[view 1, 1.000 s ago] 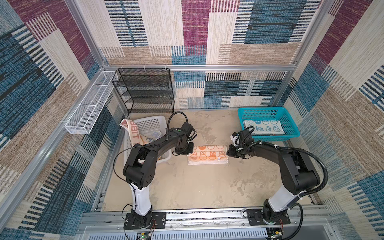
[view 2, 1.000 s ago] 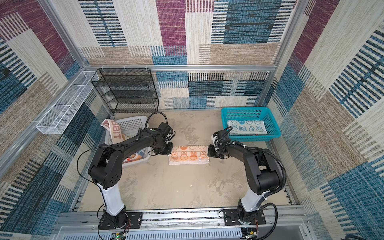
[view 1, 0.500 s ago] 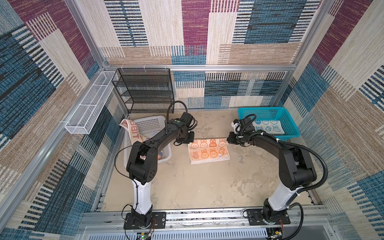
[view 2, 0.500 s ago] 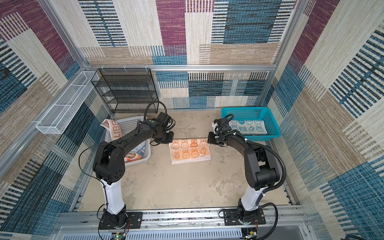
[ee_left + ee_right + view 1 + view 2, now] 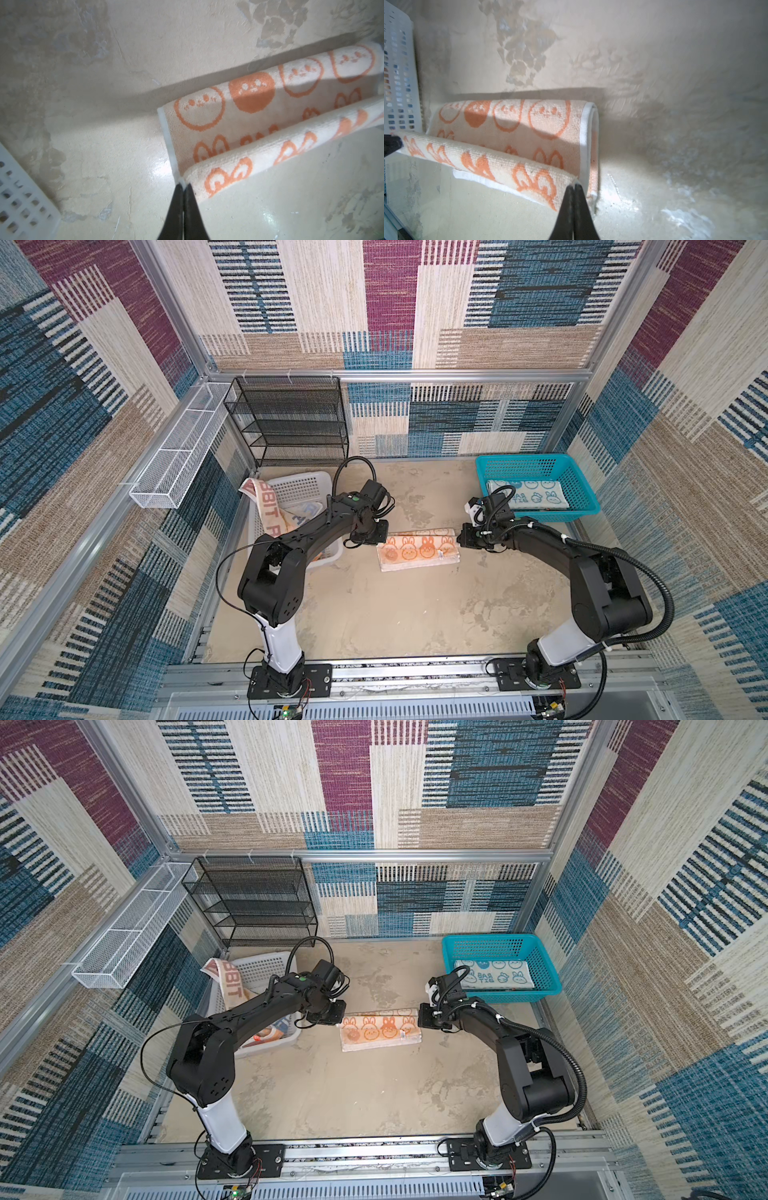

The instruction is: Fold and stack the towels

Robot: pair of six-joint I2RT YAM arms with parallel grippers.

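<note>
The blue-rabbit cream terry towel (image 5: 525, 499) lies folded in the teal plastic basket (image 5: 536, 466), while the left gripper (image 5: 183, 185) and right gripper (image 5: 574, 184), pinched tight on corners, half-fold the orange-rabbit cream towel (image 5: 417, 551) mid-table, and the lettered cream towel (image 5: 266, 506) waits draped over the white plastic basket (image 5: 299, 487).

**Occluded, truncated and blurred regions**

In both top views my left forearm (image 5: 316, 526) covers part of the white basket (image 5: 299, 485) and of the lettered towel (image 5: 266, 506). A cable loop (image 5: 500, 491) crosses one end of the blue rabbit towel (image 5: 536, 494). In the left wrist view the orange rabbit towel (image 5: 259, 108) runs off the frame edge, its raised fold concealing the layer beneath. In the right wrist view my left gripper (image 5: 396, 143) is cut by the edge, and the table surface (image 5: 695, 145) beyond the towel is blurred.
</note>
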